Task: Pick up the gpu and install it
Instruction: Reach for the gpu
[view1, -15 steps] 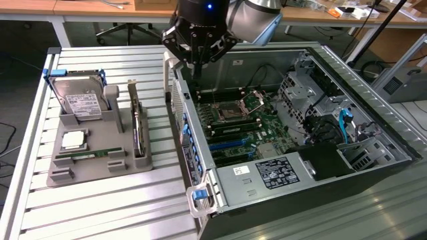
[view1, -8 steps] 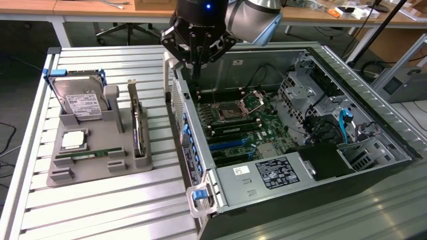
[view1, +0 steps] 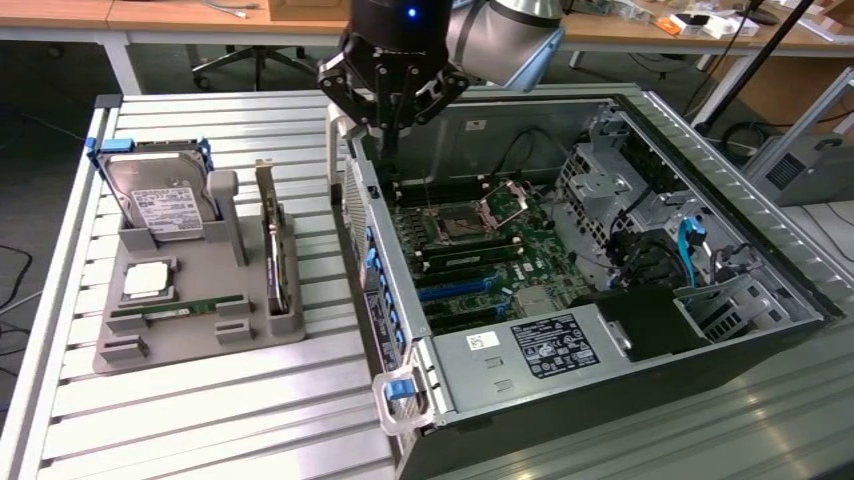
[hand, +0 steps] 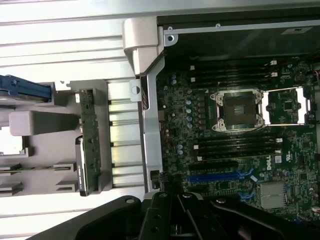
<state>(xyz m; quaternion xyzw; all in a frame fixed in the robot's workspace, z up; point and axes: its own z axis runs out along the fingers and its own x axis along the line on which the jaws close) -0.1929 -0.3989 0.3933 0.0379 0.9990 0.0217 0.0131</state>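
The gpu (view1: 274, 255) stands on its long edge in a slot of the grey holder (view1: 200, 340), with its silver bracket at the far end. From the wrist it appears as a narrow card (hand: 90, 142) in the same holder. My gripper (view1: 390, 150) hangs over the left wall of the open computer case (view1: 400, 330), to the exterior view's right of the gpu and well apart from it. Its fingers (hand: 172, 205) are shut with nothing between them. Below lies the motherboard (hand: 235, 125) with a blue card slot (hand: 220, 176).
The holder also carries a hard drive (view1: 160, 200) in a blue frame, a processor (view1: 147, 280) and a green RAM stick (view1: 180, 312). Everything sits on a ribbed metal table (view1: 200, 420). Inside the case are drive cages (view1: 627, 190) and a power supply (view1: 534, 345).
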